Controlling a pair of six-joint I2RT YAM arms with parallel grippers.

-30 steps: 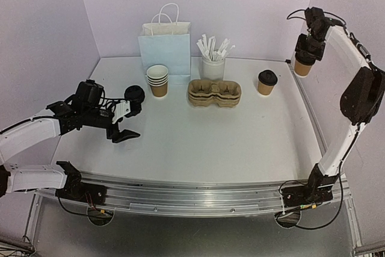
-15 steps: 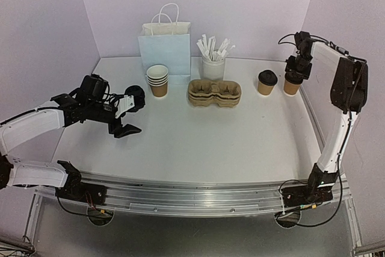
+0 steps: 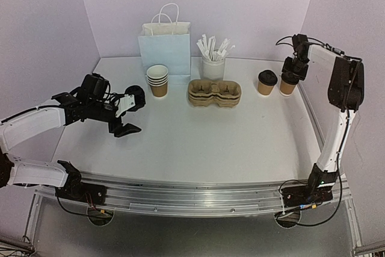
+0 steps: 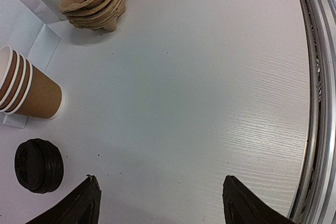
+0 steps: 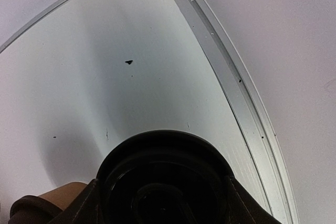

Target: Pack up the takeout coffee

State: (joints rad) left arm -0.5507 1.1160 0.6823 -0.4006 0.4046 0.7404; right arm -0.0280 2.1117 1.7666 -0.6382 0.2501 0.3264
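Observation:
My right gripper (image 3: 291, 74) is shut on a brown kraft cup with a black lid (image 3: 287, 85), low at the table's far right, just right of another lidded brown cup (image 3: 266, 82). In the right wrist view the held lid (image 5: 163, 174) fills the space between the fingers of my right gripper (image 5: 163, 203), and the other cup (image 5: 44, 208) shows at lower left. My left gripper (image 3: 127, 117) is open and empty over the left of the table, near a stack of black lids (image 3: 136, 94) (image 4: 38, 165) and a stack of open brown cups (image 3: 158, 80) (image 4: 26, 90).
A stack of brown pulp cup carriers (image 3: 214, 92) (image 4: 100, 1) lies at the middle back. Behind it stand a white cup of wrapped straws (image 3: 212, 64) and a pale blue paper bag (image 3: 165, 49). A metal rail (image 5: 236, 93) edges the table on the right.
My right arm has come down from high at the far right and brought the held lidded cup beside the other lidded cup. My left gripper stayed in about the same place, still open.

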